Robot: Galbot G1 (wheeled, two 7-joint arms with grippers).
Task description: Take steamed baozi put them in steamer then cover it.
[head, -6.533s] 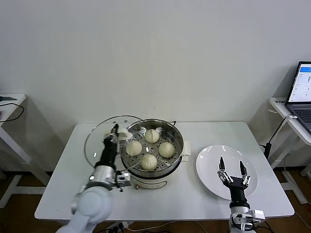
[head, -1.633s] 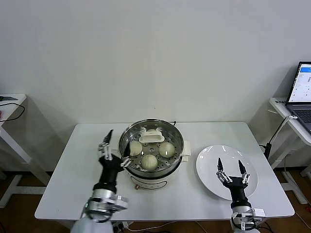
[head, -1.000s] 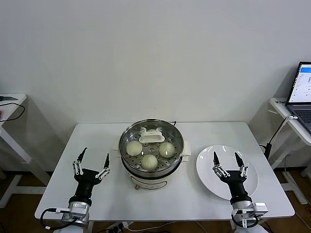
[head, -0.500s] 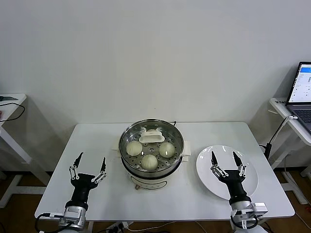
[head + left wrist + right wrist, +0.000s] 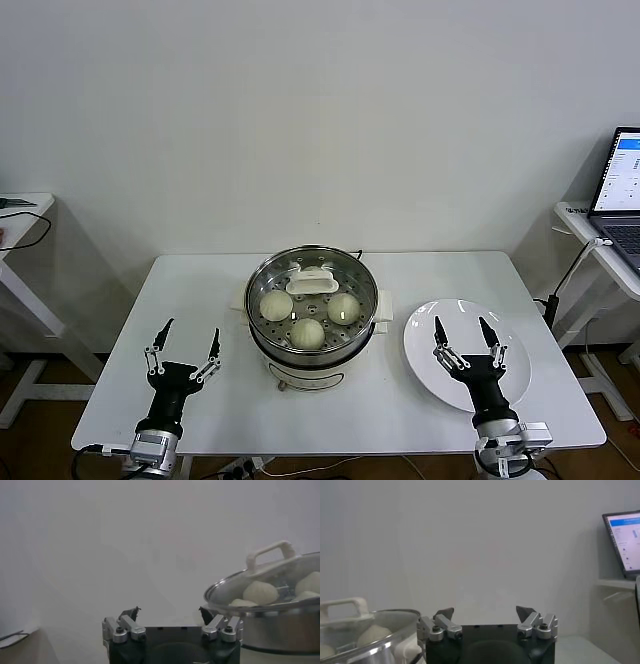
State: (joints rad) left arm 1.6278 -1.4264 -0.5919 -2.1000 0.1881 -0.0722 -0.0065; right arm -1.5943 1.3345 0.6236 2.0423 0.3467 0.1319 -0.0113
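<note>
The steamer (image 5: pixel 312 352) stands mid-table with its glass lid (image 5: pixel 352 281) on it, white handle (image 5: pixel 313 279) on top. Three steamed baozi (image 5: pixel 275 304) show through the glass; a fourth is hidden under the handle. My left gripper (image 5: pixel 183 338) is open and empty, fingers pointing level, at the table's front left, apart from the steamer. My right gripper (image 5: pixel 465 335) is open and empty above the white plate (image 5: pixel 425 345). The left wrist view shows its open gripper (image 5: pixel 170 614) with the lidded steamer (image 5: pixel 272 630) and baozi (image 5: pixel 261 592) beside it. The right wrist view shows its open gripper (image 5: pixel 484 613) and the lid's handle (image 5: pixel 342 607).
The white table (image 5: pixel 200 290) carries only the steamer and the plate. A laptop (image 5: pixel 625 190) sits on a side stand at the far right, also in the right wrist view (image 5: pixel 622 542). Another side table (image 5: pixel 20 215) stands at the far left.
The left gripper set the glass lid on the steamer, let go and drew back to the table's front left. The right gripper barely moved over the plate.
</note>
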